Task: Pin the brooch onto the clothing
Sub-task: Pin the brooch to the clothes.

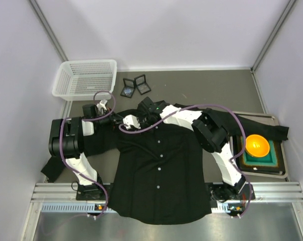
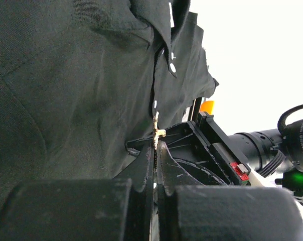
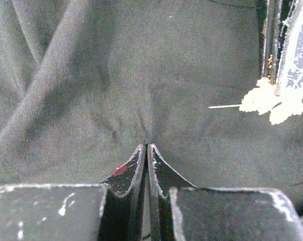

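Observation:
The clothing [image 1: 159, 175], a black button-up shirt, lies spread flat on the table. My left gripper [image 1: 133, 121] is at the collar area, shut on the brooch [image 2: 158, 132], a small gold piece held between its tips [image 2: 156, 145]. In the right wrist view the brooch [image 3: 272, 103] is a pale leaf shape whose pin points left over the fabric [image 3: 91, 75]. My right gripper [image 1: 143, 114] is just beside it. Its jaws [image 3: 147, 145] are shut, pinching a small fold of the shirt. The two grippers nearly touch.
A white mesh basket [image 1: 84, 78] stands at the back left. Two small dark open boxes [image 1: 135, 85] lie behind the collar. On the right a tray [image 1: 282, 173] holds an orange bowl [image 1: 257, 145], and one shirt sleeve lies over it.

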Action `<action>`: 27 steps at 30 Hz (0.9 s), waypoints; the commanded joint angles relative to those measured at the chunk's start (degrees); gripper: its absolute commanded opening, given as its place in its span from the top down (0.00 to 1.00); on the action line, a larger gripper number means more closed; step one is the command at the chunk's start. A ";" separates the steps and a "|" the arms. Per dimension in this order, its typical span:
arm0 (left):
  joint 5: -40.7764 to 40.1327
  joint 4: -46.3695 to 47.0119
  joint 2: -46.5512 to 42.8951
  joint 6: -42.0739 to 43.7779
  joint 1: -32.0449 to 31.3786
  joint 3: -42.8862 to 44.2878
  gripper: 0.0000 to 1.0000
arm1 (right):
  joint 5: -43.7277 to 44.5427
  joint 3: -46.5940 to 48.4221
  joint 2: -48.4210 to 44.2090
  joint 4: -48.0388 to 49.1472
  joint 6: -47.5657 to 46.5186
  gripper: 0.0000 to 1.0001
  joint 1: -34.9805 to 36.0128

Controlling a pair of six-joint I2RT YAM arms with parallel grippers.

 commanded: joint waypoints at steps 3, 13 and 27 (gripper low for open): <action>0.61 2.31 -0.41 0.26 -0.19 0.82 1.00 | -2.39 1.20 1.36 -6.34 -0.88 1.00 -0.43; 1.57 2.13 -2.00 2.11 -2.13 0.90 1.00 | 2.51 -8.73 -10.06 12.09 9.93 1.00 -0.17; -0.53 6.44 -1.73 -1.15 -2.57 0.81 1.00 | -1.78 -1.80 -7.35 1.93 9.57 0.45 -4.38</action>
